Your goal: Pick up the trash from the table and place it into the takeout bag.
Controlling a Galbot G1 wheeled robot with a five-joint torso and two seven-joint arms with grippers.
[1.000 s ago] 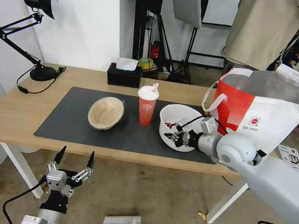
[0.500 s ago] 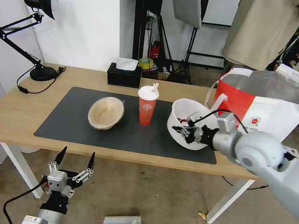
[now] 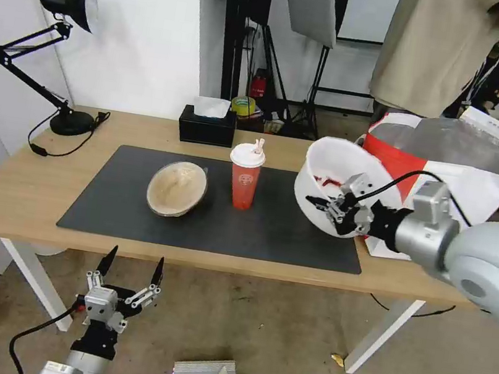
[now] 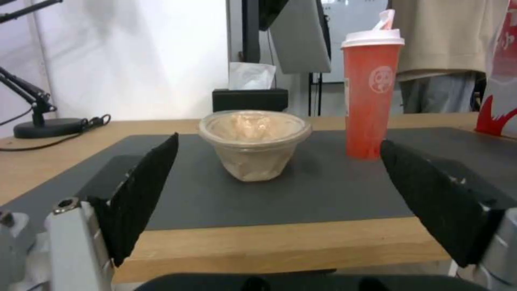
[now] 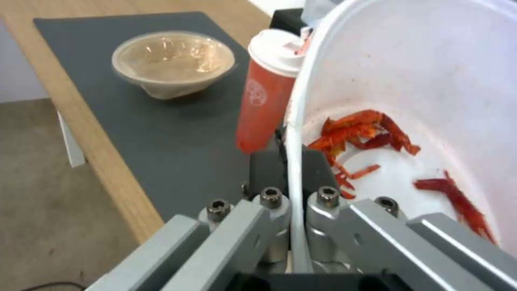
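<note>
Lifted off the mat, white bowl (image 3: 335, 162) hangs rim-pinched in right gripper (image 3: 341, 212) beside takeout bag (image 3: 451, 173).

White bowl (image 3: 334, 162), red scraps; red-and-white bag (image 3: 453, 161); red cup (image 3: 244, 183).

arms: pale grey, rounded shells | right hand (image 3: 335, 209): silver links, hex screws, black cable | left hand (image 3: 131, 269): black pointed fingers

**Occluded and Cropped Items**

The takeout bag (image 3: 451, 173) is partly covered by the white bowl (image 3: 333, 168) and cut by the head view's right edge. The bowl's far rim leaves the right wrist view (upper edge). The cup logo (image 3: 245, 179) is illegible.
</note>
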